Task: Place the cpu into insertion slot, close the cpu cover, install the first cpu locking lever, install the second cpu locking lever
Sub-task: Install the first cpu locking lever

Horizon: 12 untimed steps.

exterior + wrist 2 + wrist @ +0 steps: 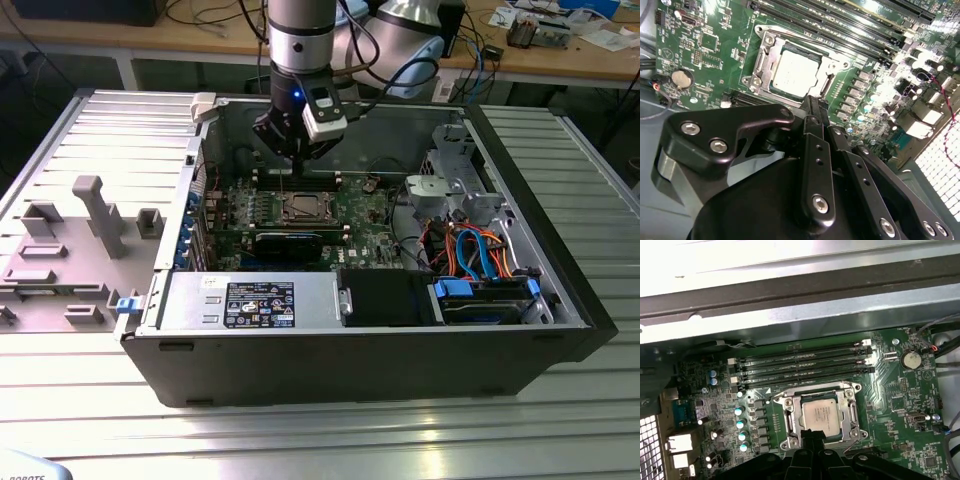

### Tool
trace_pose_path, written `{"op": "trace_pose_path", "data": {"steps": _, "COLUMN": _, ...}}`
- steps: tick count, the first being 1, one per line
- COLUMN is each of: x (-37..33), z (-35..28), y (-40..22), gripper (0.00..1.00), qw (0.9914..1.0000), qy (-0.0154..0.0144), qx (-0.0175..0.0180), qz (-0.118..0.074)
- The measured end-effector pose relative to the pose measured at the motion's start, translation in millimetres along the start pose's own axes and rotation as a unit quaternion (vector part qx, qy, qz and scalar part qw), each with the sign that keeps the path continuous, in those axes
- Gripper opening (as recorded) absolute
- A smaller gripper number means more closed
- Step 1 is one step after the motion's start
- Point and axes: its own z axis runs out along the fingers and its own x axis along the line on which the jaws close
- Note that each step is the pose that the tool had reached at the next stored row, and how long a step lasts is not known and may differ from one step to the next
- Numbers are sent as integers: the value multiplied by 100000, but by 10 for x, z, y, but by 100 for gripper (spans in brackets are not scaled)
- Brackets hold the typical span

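While hand [812, 103] hovers closed, empty, above cpu [796, 74], case [350, 365] sits on ribbed table [300, 440]; bench [590, 62] behind.

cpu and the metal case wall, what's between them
In the first wrist view, long black memory slots run side by side between the cpu and the metal case wall.
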Motion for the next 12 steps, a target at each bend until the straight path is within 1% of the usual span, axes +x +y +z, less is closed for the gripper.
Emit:
{"op": "trace_pose_path", "data": {"steps": 2, "x": 8, "z": 7, "y": -1, "gripper": 11, "qw": 99993, "qy": 9, "qx": -23, "qz": -1184}}
{"op": "trace_pose_path", "data": {"steps": 4, "x": 9, "z": 28, "y": -1, "gripper": 11, "qw": 99947, "qy": -9, "qx": -69, "qz": -3260}}
{"op": "trace_pose_path", "data": {"steps": 5, "x": 16, "z": 33, "y": -2, "gripper": 11, "qw": 99914, "qy": -78, "qx": -112, "qz": -4143}}
{"op": "trace_pose_path", "data": {"steps": 8, "x": 109, "z": 35, "y": -14, "gripper": 11, "qw": 99908, "qy": -241, "qx": -199, "qz": -4283}}
{"op": "trace_pose_path", "data": {"steps": 10, "x": 186, "z": 34, "y": -24, "gripper": 11, "qw": 99908, "qy": -364, "qx": -253, "qz": -4269}}
{"op": "trace_pose_path", "data": {"steps": 11, "x": 248, "z": 34, "y": -32, "gripper": 11, "qw": 99907, "qy": -453, "qx": -295, "qz": -4282}}
{"op": "trace_pose_path", "data": {"steps": 12, "x": 289, "z": 33, "y": -37, "gripper": 11, "qw": 99906, "qy": -479, "qx": -293, "qz": -4294}}
